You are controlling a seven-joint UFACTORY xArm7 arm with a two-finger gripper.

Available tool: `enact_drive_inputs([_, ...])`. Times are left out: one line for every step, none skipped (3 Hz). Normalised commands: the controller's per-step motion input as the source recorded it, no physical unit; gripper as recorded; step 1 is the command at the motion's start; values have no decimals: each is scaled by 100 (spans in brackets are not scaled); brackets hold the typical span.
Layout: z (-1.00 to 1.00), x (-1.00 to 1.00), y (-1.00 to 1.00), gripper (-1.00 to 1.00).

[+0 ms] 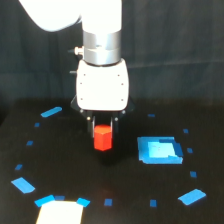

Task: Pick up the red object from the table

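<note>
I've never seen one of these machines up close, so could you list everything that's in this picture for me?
red object: one, bright red-orange, a small block near the middle of the view, between the jaws under the arm.
table: one, black, filling the lower part of the view.
blue square: one, blue, flat on the table on the exterior view's right of the block.
small blue tape marks: many, blue, scattered in a rough ring around the table.
white patch: one, white, at the bottom edge.
backdrop: one, dark, behind the table.
arm: one, white and silver, coming down from the top.
gripper: one, white body with dark jaws either side of the block.
</note>
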Motion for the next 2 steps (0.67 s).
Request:
enact_drive_inputs([100, 36, -11, -51])
enact_drive_inputs([100, 40, -43, -100])
